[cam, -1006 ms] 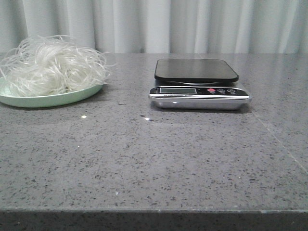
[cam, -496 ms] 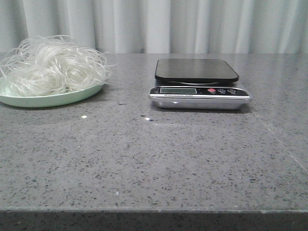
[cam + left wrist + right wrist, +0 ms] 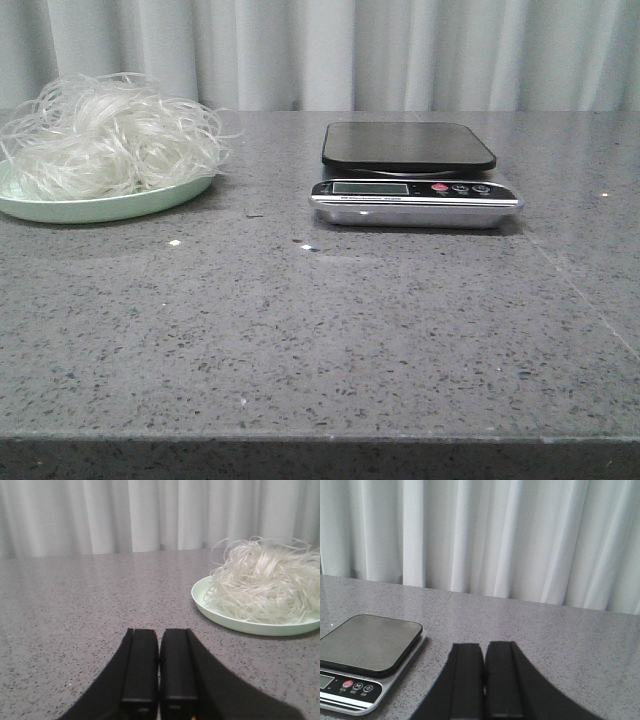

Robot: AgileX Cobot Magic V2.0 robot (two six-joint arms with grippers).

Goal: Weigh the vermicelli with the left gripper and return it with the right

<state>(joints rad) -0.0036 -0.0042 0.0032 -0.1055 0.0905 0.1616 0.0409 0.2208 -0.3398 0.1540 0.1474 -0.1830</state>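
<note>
Little could be read from where I stood; the scale point(image 3: 415, 176) carried the only markings; its front panel point(image 3: 414, 189) held a pale display point(image 3: 370, 188) that showed no digits I could make out; beside it sat a red button point(image 3: 439, 188) and two dark buttons, their symbols too small in the front view; from my right wrist camera the same panel point(image 3: 347, 685) showed a red button point(image 3: 348, 684) with a white power-like symbol, a dark round button point(image 3: 358, 686) marked with what looked like an M, and a third button point(image 3: 368, 688) whose sign I could not tell; no brand name was legible
</note>
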